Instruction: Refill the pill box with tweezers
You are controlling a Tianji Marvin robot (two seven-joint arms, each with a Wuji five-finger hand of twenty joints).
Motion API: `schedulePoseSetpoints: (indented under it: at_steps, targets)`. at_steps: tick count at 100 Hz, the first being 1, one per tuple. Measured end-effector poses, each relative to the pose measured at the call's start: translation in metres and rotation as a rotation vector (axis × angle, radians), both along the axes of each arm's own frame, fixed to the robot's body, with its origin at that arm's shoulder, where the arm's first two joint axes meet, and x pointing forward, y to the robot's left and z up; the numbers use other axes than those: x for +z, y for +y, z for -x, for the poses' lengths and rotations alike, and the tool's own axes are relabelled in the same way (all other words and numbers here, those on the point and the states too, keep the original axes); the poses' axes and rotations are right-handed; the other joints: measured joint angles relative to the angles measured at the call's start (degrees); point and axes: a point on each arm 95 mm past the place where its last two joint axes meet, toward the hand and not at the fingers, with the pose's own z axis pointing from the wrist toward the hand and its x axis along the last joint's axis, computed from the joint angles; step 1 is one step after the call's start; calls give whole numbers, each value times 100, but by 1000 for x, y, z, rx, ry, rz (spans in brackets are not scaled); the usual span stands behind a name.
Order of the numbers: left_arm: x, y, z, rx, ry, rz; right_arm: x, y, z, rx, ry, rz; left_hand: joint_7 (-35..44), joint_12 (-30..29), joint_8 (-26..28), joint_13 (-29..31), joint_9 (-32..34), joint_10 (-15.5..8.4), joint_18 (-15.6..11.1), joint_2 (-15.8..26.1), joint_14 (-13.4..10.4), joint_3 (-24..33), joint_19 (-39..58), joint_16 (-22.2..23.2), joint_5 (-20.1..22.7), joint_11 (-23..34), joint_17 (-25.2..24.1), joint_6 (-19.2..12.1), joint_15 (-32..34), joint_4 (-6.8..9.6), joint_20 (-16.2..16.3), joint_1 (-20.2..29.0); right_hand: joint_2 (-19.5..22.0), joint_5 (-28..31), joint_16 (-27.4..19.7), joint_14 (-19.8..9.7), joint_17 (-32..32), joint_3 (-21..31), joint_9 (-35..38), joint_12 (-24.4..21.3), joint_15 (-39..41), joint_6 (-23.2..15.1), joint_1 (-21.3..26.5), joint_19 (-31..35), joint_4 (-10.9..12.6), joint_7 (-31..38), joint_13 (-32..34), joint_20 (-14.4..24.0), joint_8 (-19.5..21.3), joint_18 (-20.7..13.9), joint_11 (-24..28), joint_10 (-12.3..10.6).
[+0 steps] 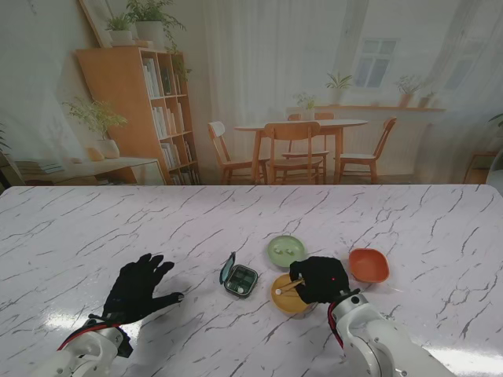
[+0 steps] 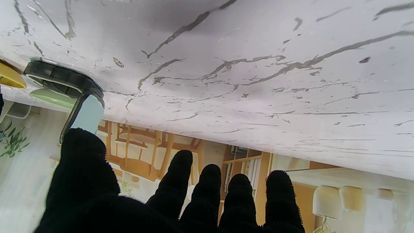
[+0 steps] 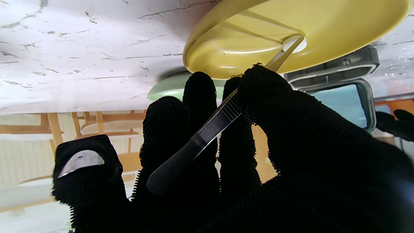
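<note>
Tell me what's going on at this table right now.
A two-handed robot is refilling a pill box using tweezers. The right hand pinches the tweezers, and their tips reach a white pill lying in the yellow dish. The pill box sits open just left of that dish, lid tilted up. A green dish and an orange dish lie nearby. The left hand is open with fingers spread, hovering idle above the marble table, holding nothing.
</note>
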Motion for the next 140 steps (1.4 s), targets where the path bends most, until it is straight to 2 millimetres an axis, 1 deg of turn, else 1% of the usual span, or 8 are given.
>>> schedulePoseSetpoints:
  at_steps: [51, 91, 120, 140]
  targets:
    - [-2, 1, 1, 6, 1, 7, -5, 1, -2, 5, 11, -7, 0, 0, 0, 0, 0, 0, 0, 2, 0, 0, 0, 0, 0, 0, 0, 0, 2, 0, 0, 0, -11, -3, 0, 0, 10, 32, 0, 0, -3, 0, 0, 0, 0, 43, -1, 0, 5, 0, 3, 0]
    - [-2, 2, 1, 8, 2, 7, -6, 0, -4, 0, 7, -17, 0, 0, 0, 0, 0, 0, 0, 3, 0, 0, 0, 0, 0, 0, 0, 0, 3, 0, 0, 0, -13, 65, 1, 0, 60, -7, 49, 7, 1, 0, 0, 0, 0, 51, 45, 1, 58, 0, 153, 0]
    - [-2, 2, 2, 8, 6, 7, 2, -6, -1, -4, -6, -31, 0, 0, 0, 0, 0, 0, 0, 3, 0, 0, 0, 0, 0, 0, 1, 0, 3, 0, 0, 0, -5, 69, 1, 0, 69, -28, 54, 8, 9, 0, 0, 0, 0, 51, 50, 1, 63, 0, 157, -1]
    - [-1, 3, 1, 5, 9, -1, 11, -1, 3, 15, -43, -34, 0, 0, 0, 0, 0, 0, 0, 3, 0, 0, 0, 0, 0, 0, 1, 0, 3, 0, 0, 0, -5, 73, 1, 0, 143, -50, 108, 8, 64, 0, 0, 1, 0, 51, 110, 1, 66, 0, 219, -3]
